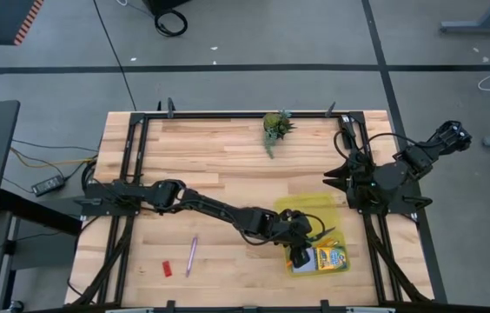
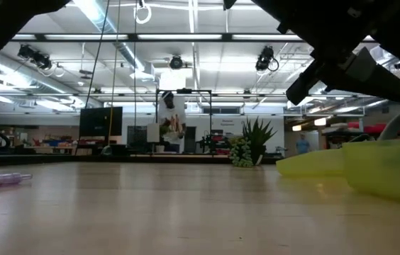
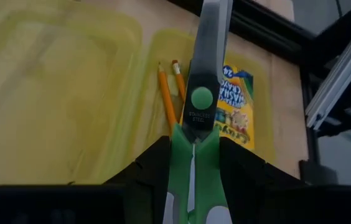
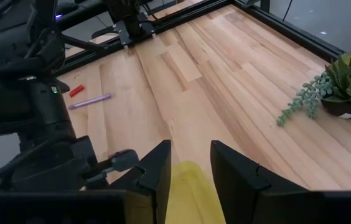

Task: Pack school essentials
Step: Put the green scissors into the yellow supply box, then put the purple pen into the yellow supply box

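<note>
Scissors [image 3: 195, 124] clamped by their green handles between the left gripper [image 3: 194, 180] fingers, blades pointing straight ahead along the gripper axis, over the yellow case [image 3: 57, 93]. Below lie two orange pencils [image 3: 165, 93] and the crayon box [image 3: 234, 106]. Right gripper [image 4: 191, 163] parked at the surface's right edge, fingers slightly apart, empty.

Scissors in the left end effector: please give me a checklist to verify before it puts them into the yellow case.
1. Scissors gripped by left end effector: ok.
2. Scissors above the open yellow case: ok.
3. Crayon box and two pencils already inside: ok.
4. Free room beside the pencils: ok.
5. Right end effector holding the case: not ok, it is empty.
6. Pen and eraser packed: not ok, both lie on the table.
</note>
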Available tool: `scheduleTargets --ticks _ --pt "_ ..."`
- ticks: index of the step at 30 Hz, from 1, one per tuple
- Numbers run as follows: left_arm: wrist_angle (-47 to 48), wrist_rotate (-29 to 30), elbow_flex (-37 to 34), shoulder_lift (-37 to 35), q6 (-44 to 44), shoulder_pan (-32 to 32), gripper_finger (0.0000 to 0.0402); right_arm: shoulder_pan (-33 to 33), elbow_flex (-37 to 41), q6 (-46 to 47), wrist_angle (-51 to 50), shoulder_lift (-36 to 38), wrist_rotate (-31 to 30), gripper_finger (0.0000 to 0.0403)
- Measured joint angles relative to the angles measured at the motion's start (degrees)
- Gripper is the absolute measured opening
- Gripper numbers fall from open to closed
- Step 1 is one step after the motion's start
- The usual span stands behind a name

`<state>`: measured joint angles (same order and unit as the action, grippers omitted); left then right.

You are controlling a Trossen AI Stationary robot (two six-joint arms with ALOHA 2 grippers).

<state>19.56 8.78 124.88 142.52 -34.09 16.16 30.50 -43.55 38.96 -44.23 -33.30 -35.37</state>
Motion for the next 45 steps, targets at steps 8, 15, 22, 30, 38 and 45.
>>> scheduleTargets --ticks 8,15,22,30,38,45 --pt "1.01 0.32 0.00 0.00 3.76 0.09 0.0152 0.00 0.00 0.00 0.00 0.00 -0.01 0.0119" --pt "0.83 -0.12 0.00 0.00 3.91 -0.37 0.0211 -0.02 0.00 0.00 -0.02 0.00 -0.66 0.0119" --pt "4.44 -2.15 -0.04 -2.50 4.84 -0.21 0.0203 0.00 0.00 0.33 -0.21 0.00 -0.66 0.0119" --pt "17.01 -1.30 0.00 -6.76 10.42 2.78 0.0153 -0.02 0.00 0.31 -0.37 0.00 -0.66 0.0119" --pt "24.75 -0.76 -0.02 -7.30 11.55 4.66 0.0127 -0.02 0.00 0.28 -0.35 -0.02 -0.66 0.0119" --pt "32.12 1.92 -0.03 -8.46 13.81 5.62 0.0116 -0.02 0.00 0.07 -0.31 -0.04 -0.66 0.0119"
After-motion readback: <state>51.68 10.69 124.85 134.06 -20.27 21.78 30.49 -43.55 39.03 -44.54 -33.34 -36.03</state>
